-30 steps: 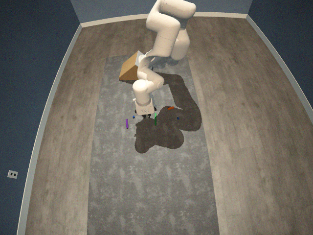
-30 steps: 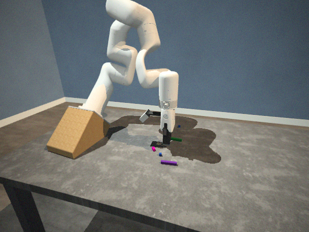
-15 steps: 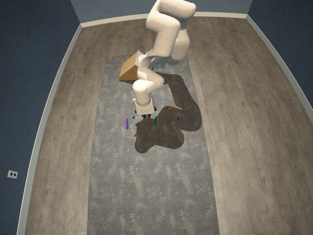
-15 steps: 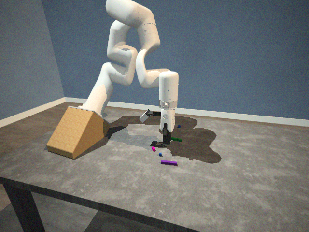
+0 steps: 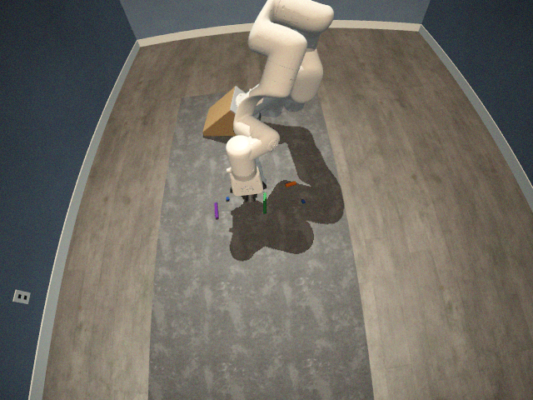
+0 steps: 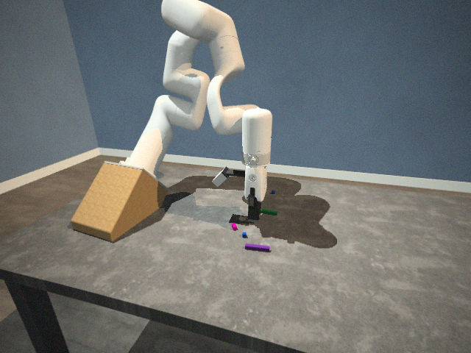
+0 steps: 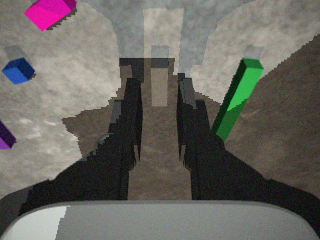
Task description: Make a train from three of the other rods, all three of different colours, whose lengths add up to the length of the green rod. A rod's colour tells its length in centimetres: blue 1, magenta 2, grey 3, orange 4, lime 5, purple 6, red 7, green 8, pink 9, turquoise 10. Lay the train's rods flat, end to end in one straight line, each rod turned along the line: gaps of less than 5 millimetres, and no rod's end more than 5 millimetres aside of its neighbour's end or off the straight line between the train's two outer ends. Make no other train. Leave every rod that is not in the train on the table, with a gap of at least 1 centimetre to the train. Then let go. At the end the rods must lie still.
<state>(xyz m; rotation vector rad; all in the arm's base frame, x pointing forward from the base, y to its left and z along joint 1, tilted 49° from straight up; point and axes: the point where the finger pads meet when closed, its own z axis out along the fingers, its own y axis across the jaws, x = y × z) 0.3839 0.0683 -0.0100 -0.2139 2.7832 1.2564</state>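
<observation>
My gripper point(image 5: 249, 199) point(image 6: 254, 218) point(image 7: 159, 96) points down low over the table, its fingers partly open with a grey rod between them. The green rod point(image 5: 264, 205) point(image 6: 269, 212) point(image 7: 239, 100) lies just beside one finger. On the other side lie a magenta rod point(image 6: 234, 226) point(image 7: 49, 12), a blue rod point(image 5: 227, 198) point(image 6: 243, 234) point(image 7: 18, 71) and the purple rod point(image 5: 216, 211) point(image 6: 257, 247) point(image 7: 5, 137), all apart. Beyond the green rod lie an orange rod point(image 5: 291, 183) and a second blue rod point(image 5: 303, 201) point(image 6: 273, 192). The magenta rod is hidden in the top view, the orange one in the exterior view.
A wooden wedge point(image 5: 218, 122) point(image 6: 114, 203) stands on the grey table point(image 5: 258, 322) point(image 6: 323, 288) near the arm's foot. The arm's shadow covers the green and orange rods in part and the second blue rod.
</observation>
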